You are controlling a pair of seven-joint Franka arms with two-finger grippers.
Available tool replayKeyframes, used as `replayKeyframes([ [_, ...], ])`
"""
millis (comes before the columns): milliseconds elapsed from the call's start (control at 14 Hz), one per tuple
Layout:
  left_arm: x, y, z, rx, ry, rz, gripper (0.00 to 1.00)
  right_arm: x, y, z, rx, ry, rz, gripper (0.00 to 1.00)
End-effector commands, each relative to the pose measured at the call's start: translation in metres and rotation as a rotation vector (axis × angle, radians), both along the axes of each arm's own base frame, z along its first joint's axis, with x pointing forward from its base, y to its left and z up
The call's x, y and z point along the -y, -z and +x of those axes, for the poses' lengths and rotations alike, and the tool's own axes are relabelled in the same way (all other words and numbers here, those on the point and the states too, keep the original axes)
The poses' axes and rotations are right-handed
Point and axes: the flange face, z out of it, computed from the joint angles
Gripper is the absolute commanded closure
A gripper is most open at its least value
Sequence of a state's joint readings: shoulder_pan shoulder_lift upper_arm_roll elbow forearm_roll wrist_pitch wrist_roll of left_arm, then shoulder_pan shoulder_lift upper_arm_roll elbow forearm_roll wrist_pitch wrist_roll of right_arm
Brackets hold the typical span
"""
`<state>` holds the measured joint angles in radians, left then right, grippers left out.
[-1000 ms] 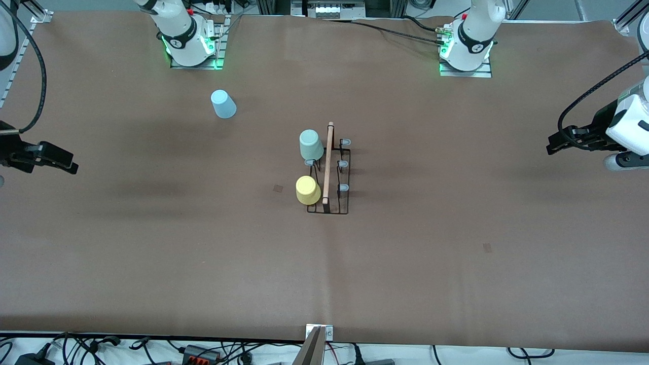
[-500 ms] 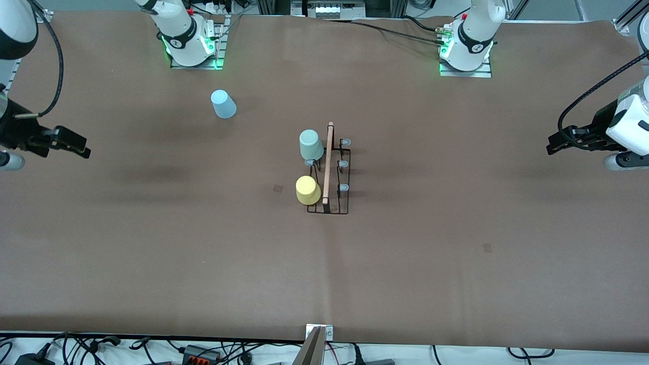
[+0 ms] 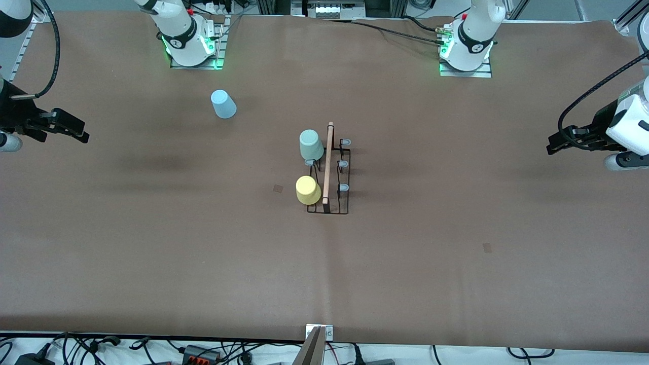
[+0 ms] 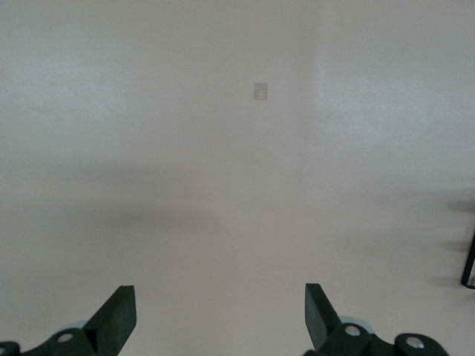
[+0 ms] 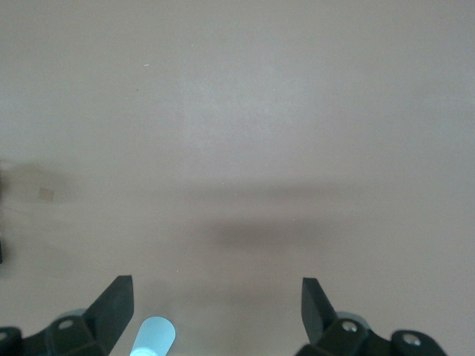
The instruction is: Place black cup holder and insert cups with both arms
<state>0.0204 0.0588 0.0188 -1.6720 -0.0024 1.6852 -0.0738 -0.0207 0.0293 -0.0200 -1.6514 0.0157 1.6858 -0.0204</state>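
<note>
The black cup holder (image 3: pixel 335 175) stands mid-table, its wooden rod along the top. A mint green cup (image 3: pixel 310 144) and a yellow cup (image 3: pixel 308 190) sit upside down on its pegs, on the side toward the right arm's end. A light blue cup (image 3: pixel 223 104) stands upside down on the table, farther from the front camera, near the right arm's base; it also shows in the right wrist view (image 5: pixel 152 337). My right gripper (image 3: pixel 76 132) is open and empty, high at the right arm's end. My left gripper (image 3: pixel 552 144) is open and empty at the left arm's end.
Brown paper (image 3: pixel 324 263) covers the table. The arm bases (image 3: pixel 190 43) (image 3: pixel 466 48) stand along the table edge farthest from the front camera. Cables and a metal bracket (image 3: pixel 317 344) lie at the edge nearest that camera.
My right gripper has moved away from the front camera, toward the line of the light blue cup. The left arm, the cups and the rack have not moved.
</note>
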Motion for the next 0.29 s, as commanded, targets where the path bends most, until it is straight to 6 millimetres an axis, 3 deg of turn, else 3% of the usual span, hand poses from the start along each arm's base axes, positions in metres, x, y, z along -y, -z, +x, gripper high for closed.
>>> replayKeyframes([
  [0,-0.0032,-0.0027,-0.0006,0.010,0.017,0.011,0.00,-0.0006,-0.0002,-0.0083,-0.007,-0.003,-0.009,0.00],
  [214,-0.0032,-0.0027,-0.0006,0.010,0.017,0.011,0.00,-0.0021,0.0004,-0.0088,-0.009,-0.006,-0.012,0.00],
])
